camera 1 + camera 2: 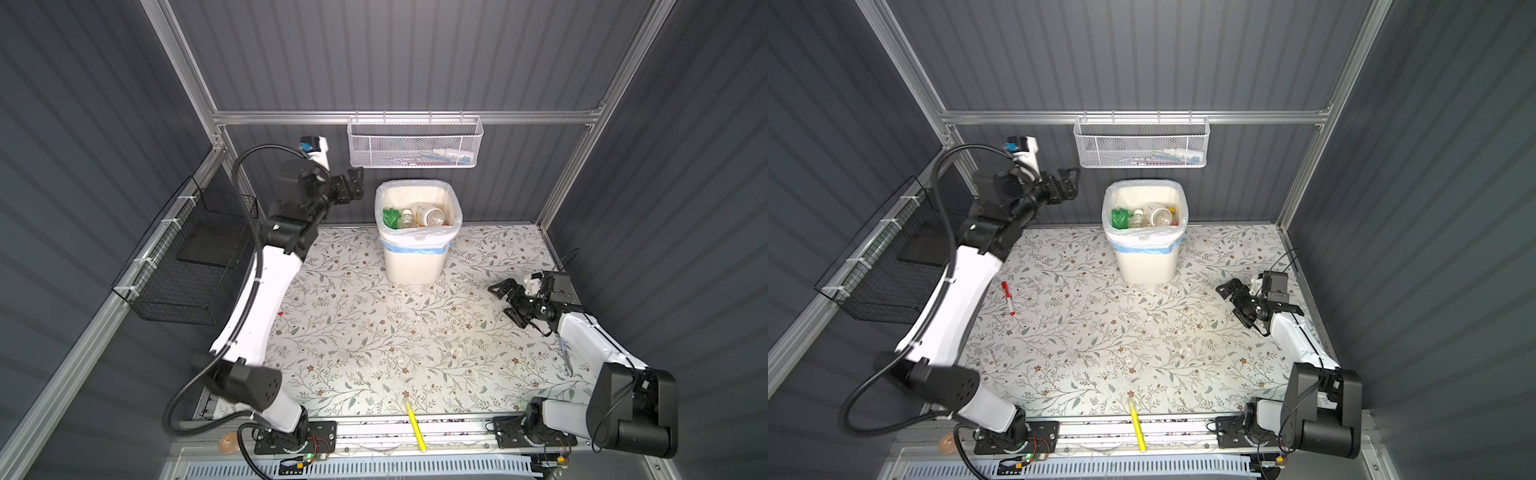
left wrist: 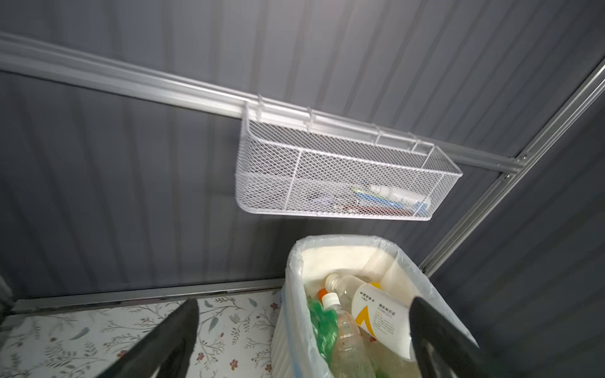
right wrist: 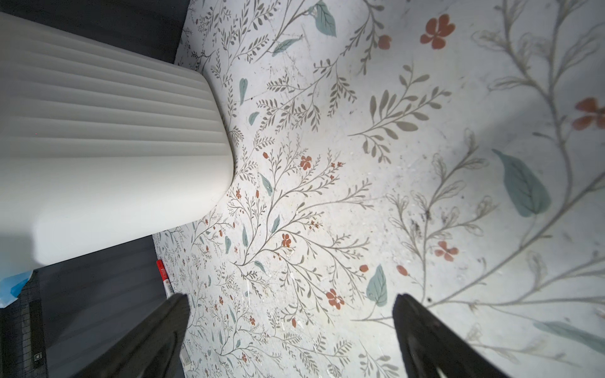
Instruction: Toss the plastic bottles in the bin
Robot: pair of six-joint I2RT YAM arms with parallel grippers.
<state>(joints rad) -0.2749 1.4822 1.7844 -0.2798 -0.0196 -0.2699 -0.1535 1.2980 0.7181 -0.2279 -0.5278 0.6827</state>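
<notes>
Your plastic bottles point(image 1: 422, 214) lie piled inside the bin point(image 1: 413, 266), clear ones beside a green one. Your left gripper point(image 1: 356, 183) hangs just beside its rim, jaws apart and empty. Your right gripper point(image 1: 500, 300) gapes empty near the table point(image 1: 374, 332). The white mesh basket point(image 1: 411, 145) holds a few small items.

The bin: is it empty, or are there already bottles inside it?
Not empty. The bin holds several plastic bottles, clear and green, lying below its rim. How deep the pile goes, cannot tell.

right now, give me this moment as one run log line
left hand: open, empty, high beside bin | right hand: open, empty, low over table | bottles: in bin, none seen on table
</notes>
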